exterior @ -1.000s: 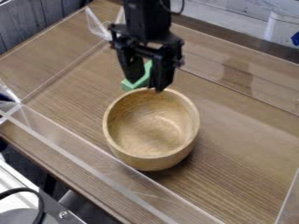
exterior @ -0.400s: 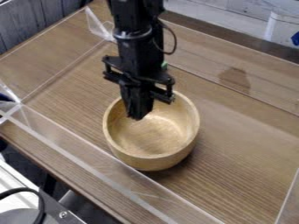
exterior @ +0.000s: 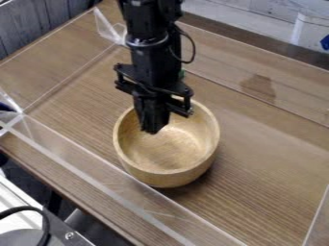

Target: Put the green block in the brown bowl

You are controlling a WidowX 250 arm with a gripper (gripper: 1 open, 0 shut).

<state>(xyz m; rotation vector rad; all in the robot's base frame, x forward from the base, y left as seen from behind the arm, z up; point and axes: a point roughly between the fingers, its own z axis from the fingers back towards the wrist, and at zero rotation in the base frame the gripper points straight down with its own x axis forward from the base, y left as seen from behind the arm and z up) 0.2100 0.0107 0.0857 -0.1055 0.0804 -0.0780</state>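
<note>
The brown bowl (exterior: 180,169) is a round tan wooden bowl standing on the wooden table, a little below the middle of the view. My black gripper (exterior: 152,127) points straight down over the back left part of the bowl. Its fingers are pressed together and its tip reaches down past the far rim into the bowl's opening. The green block is mostly hidden: only a sliver of green shows just right of the gripper's body, above the fingers. I cannot tell whether anything is pinched between them.
A clear plastic wall (exterior: 90,168) runs along the front left of the wooden table (exterior: 257,125), and another clear edge rises at the back left. Cables and dark gear lie at the bottom left corner.
The gripper stood open behind the bowl's far rim with the green block showing between its fingers. It has since dropped, come toward the bowl and shut, and only a sliver of the block still shows.
</note>
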